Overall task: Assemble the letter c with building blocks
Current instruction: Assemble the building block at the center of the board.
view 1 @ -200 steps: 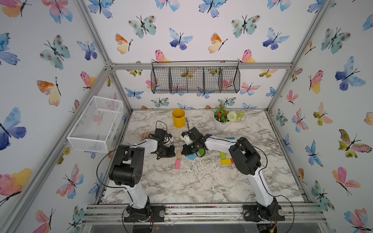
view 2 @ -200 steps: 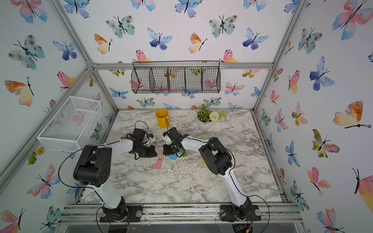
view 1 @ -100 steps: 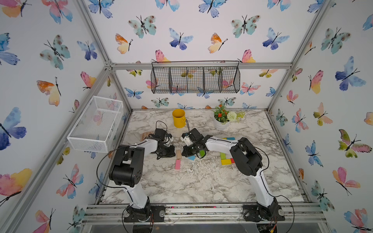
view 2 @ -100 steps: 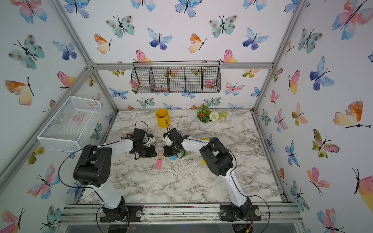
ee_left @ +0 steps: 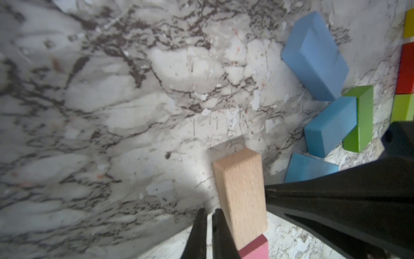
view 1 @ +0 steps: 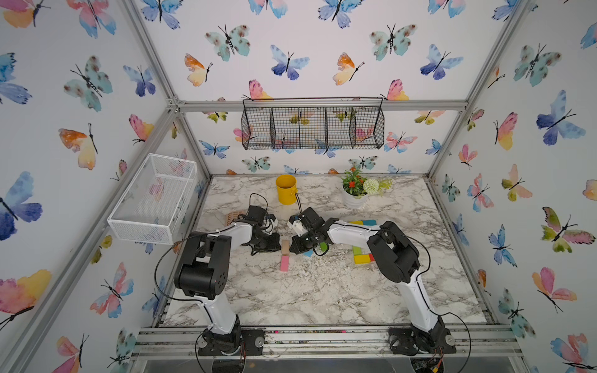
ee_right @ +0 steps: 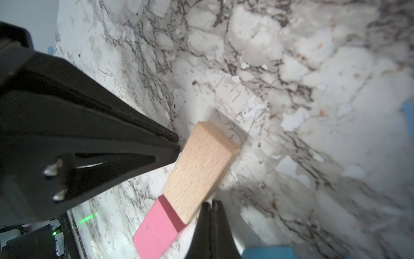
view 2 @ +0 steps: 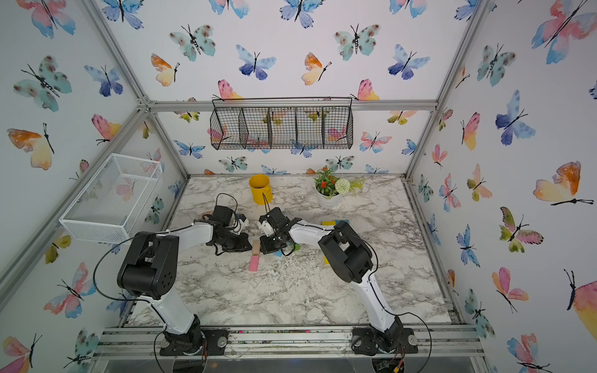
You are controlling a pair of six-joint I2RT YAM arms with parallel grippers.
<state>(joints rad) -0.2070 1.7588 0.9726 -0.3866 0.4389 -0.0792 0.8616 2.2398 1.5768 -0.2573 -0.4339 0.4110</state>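
A tan block (view 1: 285, 247) (view 2: 256, 247) lies flat in the middle of the table, end to end with a pink block (view 1: 284, 263) (view 2: 254, 263) nearer the front. My left gripper (ee_left: 209, 213) (view 1: 274, 246) is shut and empty, its tips against the tan block's (ee_left: 242, 197) left long side. Shut and empty too, my right gripper (ee_right: 211, 203) (view 1: 295, 247) sits against the tan block's (ee_right: 201, 168) opposite side. Three blue blocks (ee_left: 313, 56) and a green block (ee_left: 363, 116) lie loose just right of it. The pink block (ee_right: 156, 228) touches the tan one's end.
Green, yellow and red blocks (view 1: 361, 256) are grouped under the right arm, with a yellow and a teal block (view 1: 363, 222) behind. A tan basket (view 1: 234, 218) lies behind the left arm. A yellow cup (view 1: 286, 189) and a flower pot (view 1: 355, 195) stand at the back.
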